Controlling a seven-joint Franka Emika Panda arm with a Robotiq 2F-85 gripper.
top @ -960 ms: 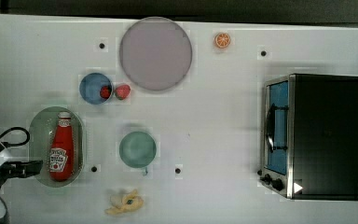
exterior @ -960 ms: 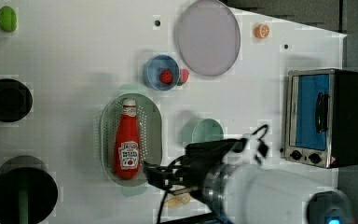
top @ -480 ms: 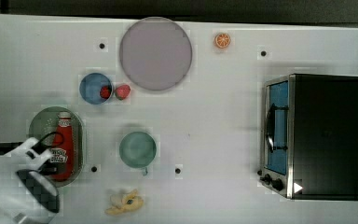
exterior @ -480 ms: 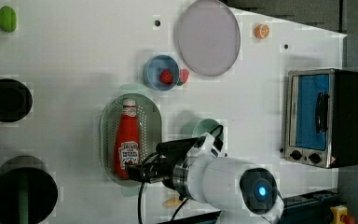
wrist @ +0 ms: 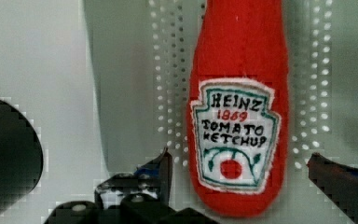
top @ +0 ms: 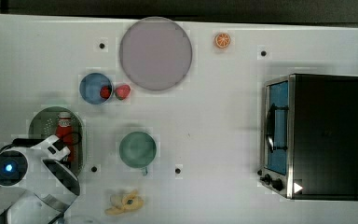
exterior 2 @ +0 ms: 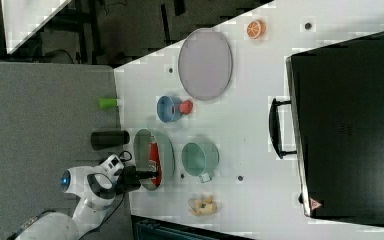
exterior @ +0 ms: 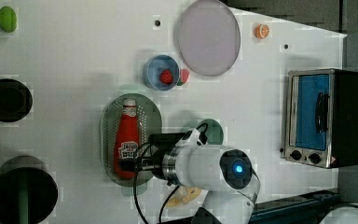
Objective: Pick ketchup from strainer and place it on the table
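The ketchup (wrist: 237,107), a red bottle with a white-and-red label, lies flat in the pale green strainer (wrist: 130,93) on the white table (top: 214,116). In the left view the ketchup (exterior: 128,135) lies with its white cap toward the blue bowl, inside the strainer (exterior: 153,122). My gripper (wrist: 241,161) is open, with one finger on each side of the bottle's base end and a gap on both sides. It hovers low over that end of the strainer (exterior 2: 142,145) in the right view. The arm covers part of the ketchup (top: 65,128) in the top view.
A teal cup (top: 137,148) stands close beside the strainer. A blue bowl (top: 93,87) holding a strawberry, a loose strawberry (top: 122,92) and a grey-lilac plate (top: 155,52) lie beyond. A toaster oven (top: 312,135), an orange slice (top: 222,40) and a banana (top: 123,201) are also on the table.
The arm has come almost straight down over the strainer, bringing the gripper around the ketchup's base end. The jaws stayed open. The ketchup has not moved.
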